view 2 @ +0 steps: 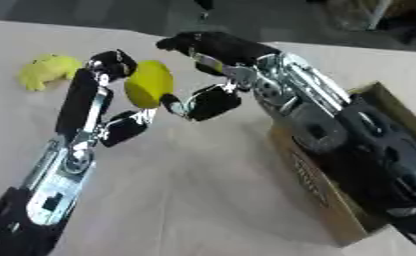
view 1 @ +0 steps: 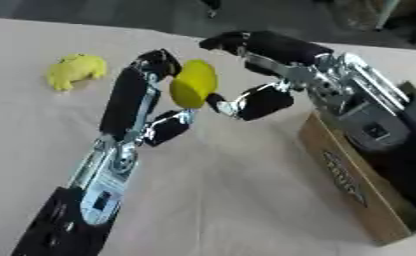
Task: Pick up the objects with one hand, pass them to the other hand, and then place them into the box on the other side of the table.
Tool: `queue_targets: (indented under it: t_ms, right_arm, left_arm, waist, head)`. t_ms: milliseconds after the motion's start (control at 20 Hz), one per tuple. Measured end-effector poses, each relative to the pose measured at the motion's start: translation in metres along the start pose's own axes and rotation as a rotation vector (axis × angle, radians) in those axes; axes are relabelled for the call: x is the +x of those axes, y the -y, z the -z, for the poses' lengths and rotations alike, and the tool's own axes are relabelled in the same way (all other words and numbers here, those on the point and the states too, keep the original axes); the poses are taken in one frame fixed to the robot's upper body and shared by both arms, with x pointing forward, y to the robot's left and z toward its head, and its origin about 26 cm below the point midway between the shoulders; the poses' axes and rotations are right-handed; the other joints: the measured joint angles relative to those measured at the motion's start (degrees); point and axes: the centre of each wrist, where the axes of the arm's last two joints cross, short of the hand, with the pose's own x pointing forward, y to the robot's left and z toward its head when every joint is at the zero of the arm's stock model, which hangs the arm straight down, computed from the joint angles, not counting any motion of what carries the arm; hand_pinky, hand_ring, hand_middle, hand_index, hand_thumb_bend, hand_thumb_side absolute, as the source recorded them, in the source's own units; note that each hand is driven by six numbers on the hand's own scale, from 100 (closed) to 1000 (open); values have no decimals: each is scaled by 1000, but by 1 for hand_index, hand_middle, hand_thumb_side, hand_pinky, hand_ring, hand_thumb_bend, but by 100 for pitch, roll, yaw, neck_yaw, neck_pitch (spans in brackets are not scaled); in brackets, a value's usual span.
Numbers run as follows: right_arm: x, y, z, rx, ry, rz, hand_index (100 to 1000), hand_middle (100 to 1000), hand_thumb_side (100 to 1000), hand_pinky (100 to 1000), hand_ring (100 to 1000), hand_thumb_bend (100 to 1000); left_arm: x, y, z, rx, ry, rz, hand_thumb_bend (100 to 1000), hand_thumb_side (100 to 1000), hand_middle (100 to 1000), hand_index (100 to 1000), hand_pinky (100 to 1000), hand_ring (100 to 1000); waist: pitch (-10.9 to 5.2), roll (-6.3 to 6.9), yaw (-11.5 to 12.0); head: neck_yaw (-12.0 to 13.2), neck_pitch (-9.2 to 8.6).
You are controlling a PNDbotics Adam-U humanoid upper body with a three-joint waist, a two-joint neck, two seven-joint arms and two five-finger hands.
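Bare table [view 1: 229, 200] lies open between the two arms, while the box [view 1: 356, 192] walls off the right edge and a yellow toy [view 1: 74, 71] sits far left.

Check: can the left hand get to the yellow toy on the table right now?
Probably not yet: the left hand still holds the yellow cylinder. The yellow toy itself lies unobstructed.

1. A round object [view 1: 192, 83] sits above the middle of the table [view 1: 229, 200], between the left hand [view 1: 146, 100] and the right hand [view 1: 264, 75]
2. A toy [view 1: 74, 70] lies far left on the table
3. A box [view 1: 356, 187] stands at the right edge
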Motion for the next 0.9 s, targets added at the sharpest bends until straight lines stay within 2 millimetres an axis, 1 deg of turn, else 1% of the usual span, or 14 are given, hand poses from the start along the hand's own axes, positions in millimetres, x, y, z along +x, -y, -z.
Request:
queue_targets:
  t_ms: [250,350,450,900]
  right_arm:
    - [1,-1,0,16,7,4,1000,908,519,940,929,237]
    - [1,-1,0,24,9,4,1000,906,528,940,927,277]
    - [1,-2,1,37,14,1,1000,903,525,939,925,284]
    - [1,-5,3,62,17,6,1000,887,511,937,917,258]
  left_arm:
    - [-1,3,-1,-7,-2,7,130,100,510,477,554,557]
    - [0,5,0,-5,0,7,134,100,510,477,554,558]
    - [0,5,0,-2,0,11,142,100,510,476,554,558]
    - [2,6,1,1,10,28,156,100,509,475,552,557]
  waist:
    - [0,0,0]
    - [1,0,0]
    - [1,0,0]
    - [5,-13,4]
  head:
    - [23,-2]
    - [71,-8]
    - [111,-9]
    - [96,6]
